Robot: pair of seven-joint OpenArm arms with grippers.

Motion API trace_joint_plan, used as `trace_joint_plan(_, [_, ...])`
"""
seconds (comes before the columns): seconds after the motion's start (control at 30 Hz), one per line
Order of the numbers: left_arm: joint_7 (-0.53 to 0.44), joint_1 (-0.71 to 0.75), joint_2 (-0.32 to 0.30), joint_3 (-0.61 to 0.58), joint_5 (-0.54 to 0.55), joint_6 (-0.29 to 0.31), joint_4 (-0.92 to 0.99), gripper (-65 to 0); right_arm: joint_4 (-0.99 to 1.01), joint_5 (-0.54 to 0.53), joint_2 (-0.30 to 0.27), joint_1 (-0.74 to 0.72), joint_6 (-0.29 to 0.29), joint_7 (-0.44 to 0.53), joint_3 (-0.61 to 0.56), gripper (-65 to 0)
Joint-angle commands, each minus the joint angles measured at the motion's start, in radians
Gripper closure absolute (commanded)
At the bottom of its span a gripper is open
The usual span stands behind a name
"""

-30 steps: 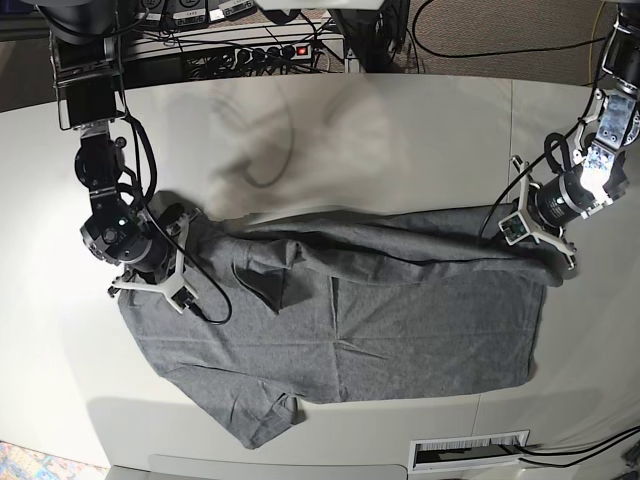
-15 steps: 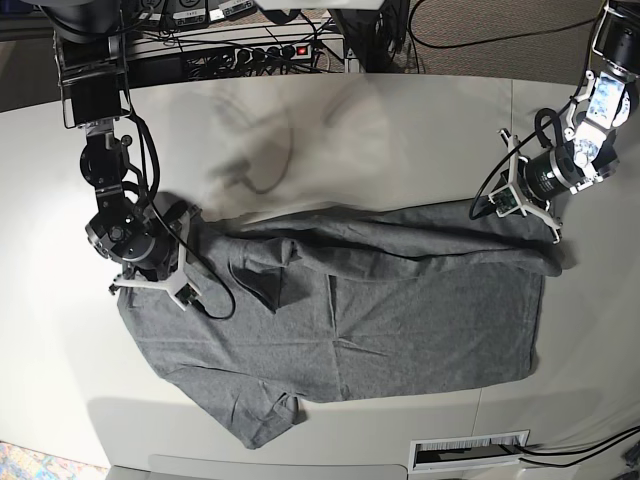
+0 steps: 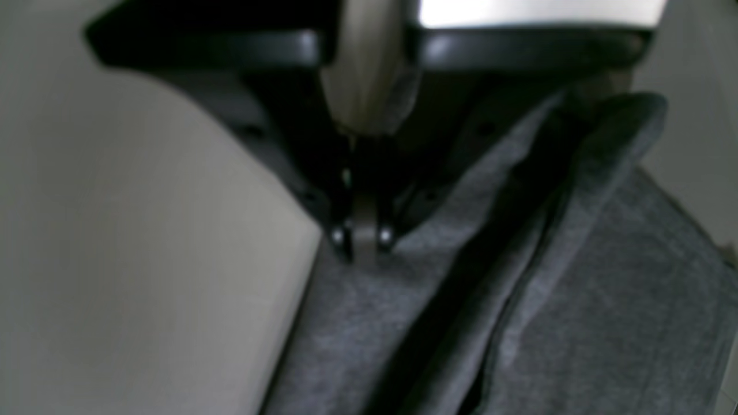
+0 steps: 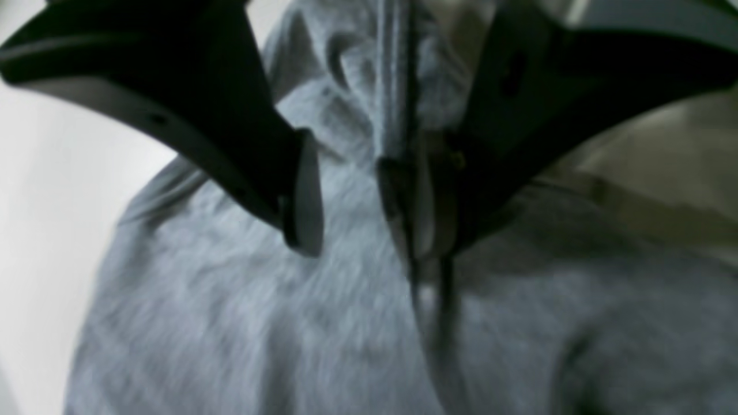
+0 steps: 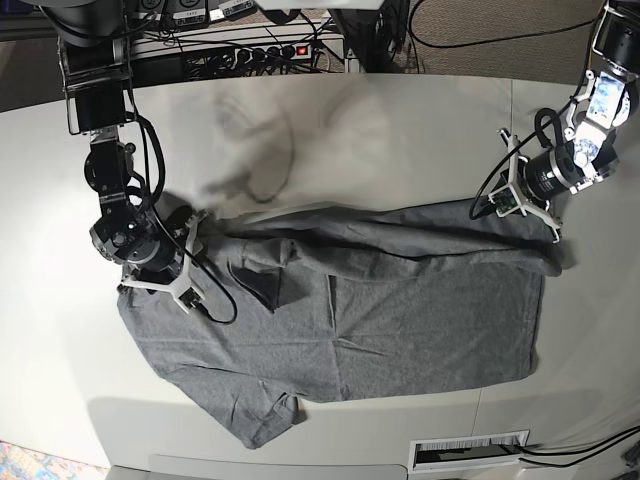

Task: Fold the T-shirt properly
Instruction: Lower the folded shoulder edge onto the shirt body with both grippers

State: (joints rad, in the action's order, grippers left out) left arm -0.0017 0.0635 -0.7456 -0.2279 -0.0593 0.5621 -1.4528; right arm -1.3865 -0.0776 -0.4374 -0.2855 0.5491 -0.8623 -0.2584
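Closing now, the right gripper (image 4: 357, 225) shows clear daylight between its dark fingers where a second ago it was clamped, with the grey cloth lying under and behind them, gripped by nothing I can see. Both arms have shifted a touch over the T-shirt (image 5: 400, 320) since then.

Nearest the camera, relative to that T-shirt, one short sleeve pokes off its near-left corner over the table (image 5: 330, 130). The body lies mostly flat across the middle, a long rolled fold running along its far edge. At its left end sits the right gripper, at its far right end the left gripper (image 3: 363, 236), jaws pressed together right at the hem; whether any cloth is pinched between them I cannot tell.

My read: the far edge has been brought over and is being gripped again. To do it well, the right arm should take hold cleanly, then that bunched ridge wants smoothing before the next fold.

Fabric looks a soft heathered knit, limp, creasing easily; the table is smooth, pale and matte.
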Motion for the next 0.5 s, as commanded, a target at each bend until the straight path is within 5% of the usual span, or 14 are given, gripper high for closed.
trace_joint_plan(0.0, [0.027, 0.001, -0.017, 0.001, -0.015, 0.024, -0.004, 0.0, -0.004, 0.012, -0.014, -0.031, -0.005, 0.016, 0.009, -25.6])
trace_joint_plan(0.17, [0.027, 0.001, -0.017, 0.001, -0.015, 0.024, -0.004, 0.0, -0.001, 0.019, -0.014, -0.035, -0.005, 0.016, 0.009, 0.0])
trace_joint_plan(0.47, [0.027, 0.006, -0.018, 0.001, -0.015, 0.065, -0.004, 0.0, -0.008, 0.019, -0.015, -0.109, -0.007, 0.024, 0.011, 0.0])
